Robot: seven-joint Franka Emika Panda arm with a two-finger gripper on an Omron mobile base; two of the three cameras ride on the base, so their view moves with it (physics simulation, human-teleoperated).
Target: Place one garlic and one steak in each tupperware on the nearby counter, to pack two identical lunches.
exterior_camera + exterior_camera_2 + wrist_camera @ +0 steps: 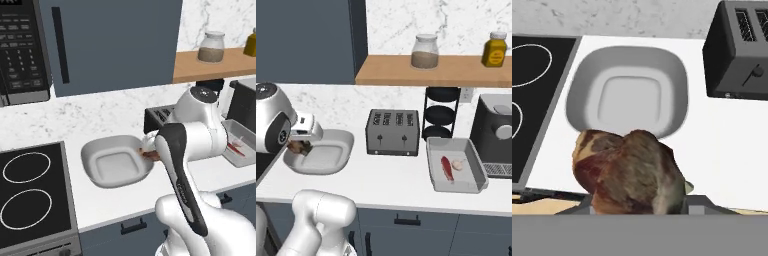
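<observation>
The tool is clamped on the lumpy brown steak. The meat looks soft and slippery, so it is best held around the middle. The white tupperware sits just ahead.

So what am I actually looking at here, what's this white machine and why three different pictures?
It's a white robot arm in a simulated kitchen. Two pictures come from cameras behind it, left and right; the third looks along its hand. On the counter sit a white container, a black toaster and a grey container already holding a red steak strip and a garlic bulb. The gripper holds a brown steak chunk near the white container.
</observation>
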